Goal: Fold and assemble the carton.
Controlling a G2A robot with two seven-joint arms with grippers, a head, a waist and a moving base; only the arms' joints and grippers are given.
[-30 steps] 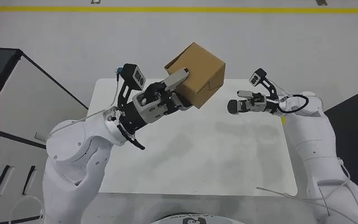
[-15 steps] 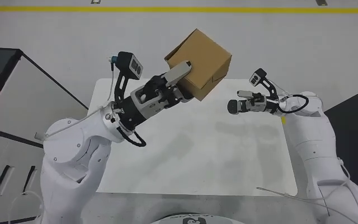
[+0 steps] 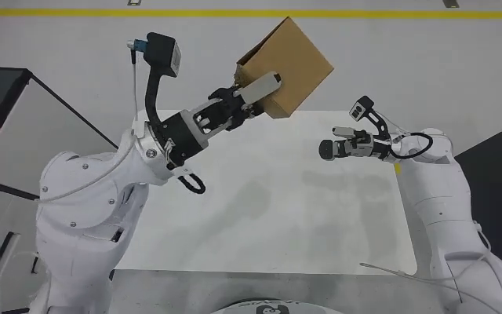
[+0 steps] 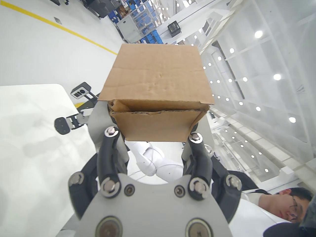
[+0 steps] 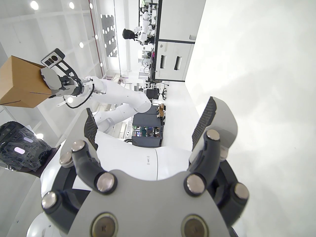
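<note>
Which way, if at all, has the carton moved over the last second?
Yes. Held by the left gripper, the carton has moved up a little and turned, with hardly any move sideways or away from the robot.

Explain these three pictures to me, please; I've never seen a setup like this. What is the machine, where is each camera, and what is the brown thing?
This is a white two-armed robot at a white table. The wide picture looks down from a camera above its arms. The other two come from cameras on its wrists, each looking forward from that wrist. The left arm's fingers are shut on a brown cardboard carton, held in the air off the table. The right arm's fingers are open with nothing between them, held above the table.
</note>
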